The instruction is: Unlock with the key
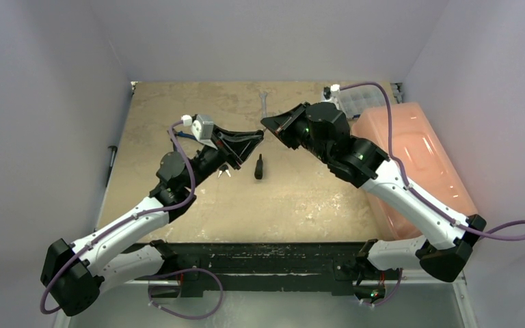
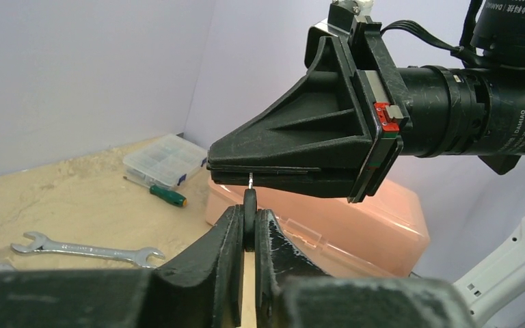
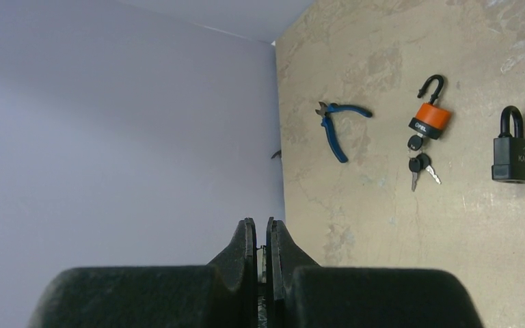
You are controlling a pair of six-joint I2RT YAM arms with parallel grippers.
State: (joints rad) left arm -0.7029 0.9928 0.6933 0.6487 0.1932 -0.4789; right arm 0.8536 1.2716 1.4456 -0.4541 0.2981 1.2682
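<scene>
**Item 1: left arm (image 1: 133, 220).** You see it rise from the near left corner of the worktop (image 1: 314, 198) and reach toward the far middle. Its forearm slants up and rightward, with the wrist level above the surface. The left gripper (image 2: 249, 220) has both fingers clamped on the black round head of the key (image 2: 249, 205).

**Item 2: right arm (image 1: 410, 198).** It mirrors the left from the near right corner, elbow high, with the wrist turned leftward. The right gripper (image 3: 260, 229) has its fingers pressed together, tip to tip with the left gripper. You cannot tell whether they pinch the blade's end.

**Item 3: key.** It is held in the air over the far middle of the worktop. Its long axis runs in line with the left fingers, head toward that wrist. The bare metal blade points away and meets the underside of the right fingertips.

**Item 4: black padlock (image 1: 259, 167).** It lies on its narrow side at mid-worktop, just on the near side of the meeting grippers. Its shackle points to the far edge.

**Item 5: orange padlock (image 3: 429, 115).** It lies beside the black one with its shackle swung open and a key bunch (image 3: 418, 162) at its base.

**Item 6: sundries.** You also have:
- blue-handled cutters (image 3: 335, 130)
- an open-end spanner (image 2: 85, 250)
- a green-handled screwdriver (image 2: 167, 196)
- a clear compartment box (image 2: 164, 160) at the far right corner
- an orange-tinted plastic case (image 1: 410, 154) along the right edge
</scene>
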